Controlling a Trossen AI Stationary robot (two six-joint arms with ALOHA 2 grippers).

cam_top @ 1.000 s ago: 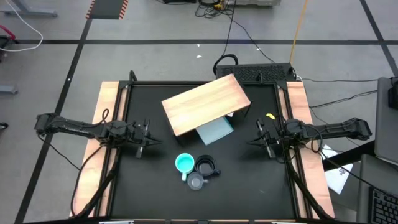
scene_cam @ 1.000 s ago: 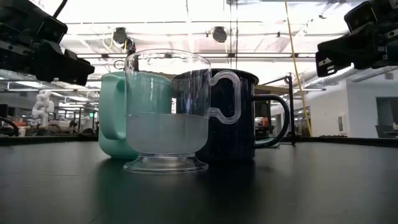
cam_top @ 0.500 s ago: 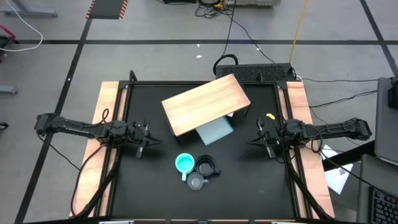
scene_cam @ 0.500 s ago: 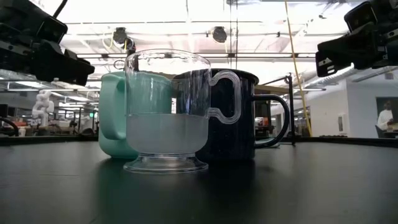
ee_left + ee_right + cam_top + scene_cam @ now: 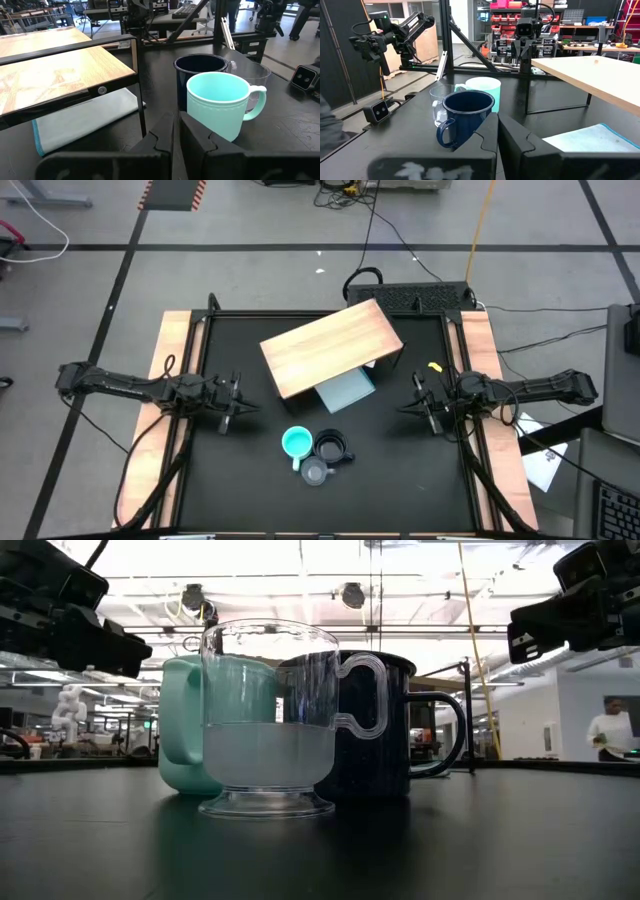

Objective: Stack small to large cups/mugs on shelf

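Three cups stand close together on their bases on the black table near its front: a small clear glass cup, a turquoise handled mug and a black handled mug. The light wooden shelf on a dark frame stands at the far middle. My left gripper is shut and empty at the table's left. My right gripper is shut and empty at the right.
A pale blue-grey flat sheet lies on the table under the shelf's near edge. Wooden strips run along the table's left and right sides. A small yellow thing lies at the right. A person shows in the room far behind.
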